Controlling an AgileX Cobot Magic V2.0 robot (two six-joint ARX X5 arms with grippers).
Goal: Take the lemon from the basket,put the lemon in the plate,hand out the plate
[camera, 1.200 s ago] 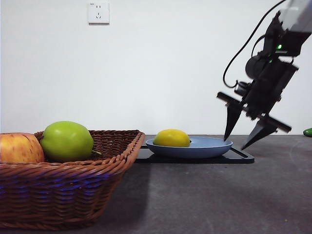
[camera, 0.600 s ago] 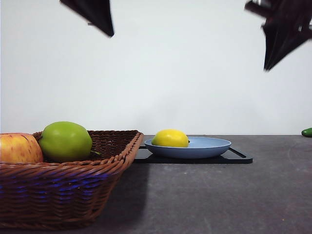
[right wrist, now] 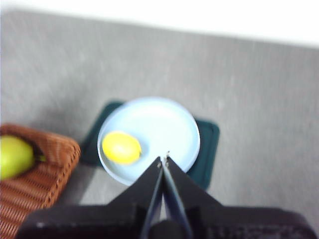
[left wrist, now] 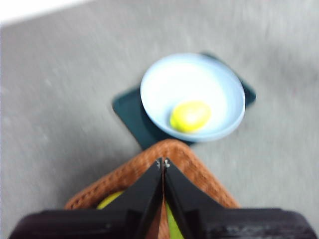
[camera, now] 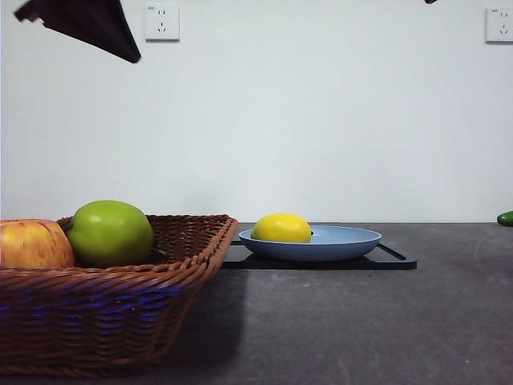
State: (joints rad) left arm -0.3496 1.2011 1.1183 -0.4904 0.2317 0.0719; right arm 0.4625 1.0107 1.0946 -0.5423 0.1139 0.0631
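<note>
The yellow lemon (camera: pixel 280 228) lies in the light blue plate (camera: pixel 353 239), toward the side nearest the wicker basket (camera: pixel 120 305). The plate rests on a flat black tray (camera: pixel 397 261). My left gripper (left wrist: pixel 163 164) is shut and empty, high above the basket's corner (left wrist: pixel 184 154); from there I see the lemon (left wrist: pixel 190 115) in the plate (left wrist: pixel 164 84). It shows as a dark tip (camera: pixel 88 24) at the front view's top left. My right gripper (right wrist: pixel 163 162) is shut and empty, high above the plate (right wrist: pixel 159 124) and the lemon (right wrist: pixel 121 147).
A green apple (camera: pixel 110 233) and a red-yellow apple (camera: pixel 32 245) lie in the basket. A small green thing (camera: pixel 505 217) sits at the table's far right edge. Two wall sockets are on the white wall behind.
The gripper that hung open beside the plate's right rim has risen almost out of the front view. The dark tip at the top left came in and moved left. Lemon and plate have not moved.
</note>
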